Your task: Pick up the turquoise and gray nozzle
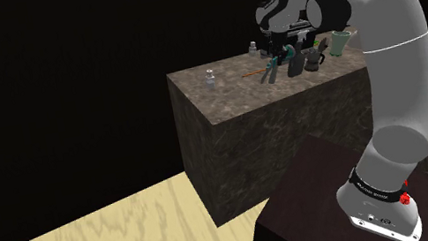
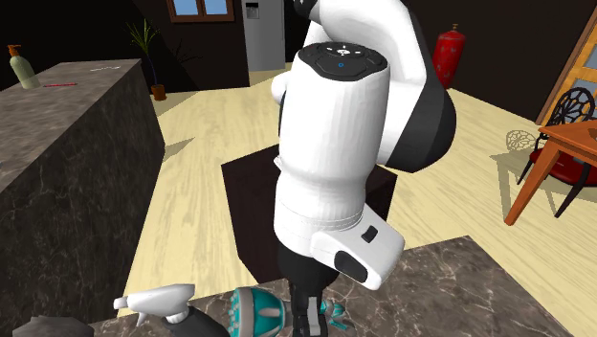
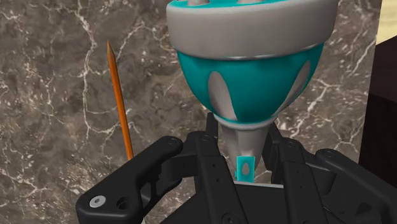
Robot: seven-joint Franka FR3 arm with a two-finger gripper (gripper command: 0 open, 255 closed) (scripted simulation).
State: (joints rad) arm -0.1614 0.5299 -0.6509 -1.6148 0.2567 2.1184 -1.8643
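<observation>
Turquoise and grey nozzle [image 3: 249, 76] has its narrow stem clamped between my gripper [image 3: 245, 167] fingers, over the marble counter [image 3: 57, 76] beside an orange pencil [image 3: 119, 102]. The grasp looks made, so next I'd lift straight up, steadily.

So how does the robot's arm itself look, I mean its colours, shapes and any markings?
The arm has rounded white shells with dark joints. Near its base sit a black band with small white lettering and a red knob. One joint cap carries a small blue dot. The gripper is all black and angular, with a silver screw.
</observation>
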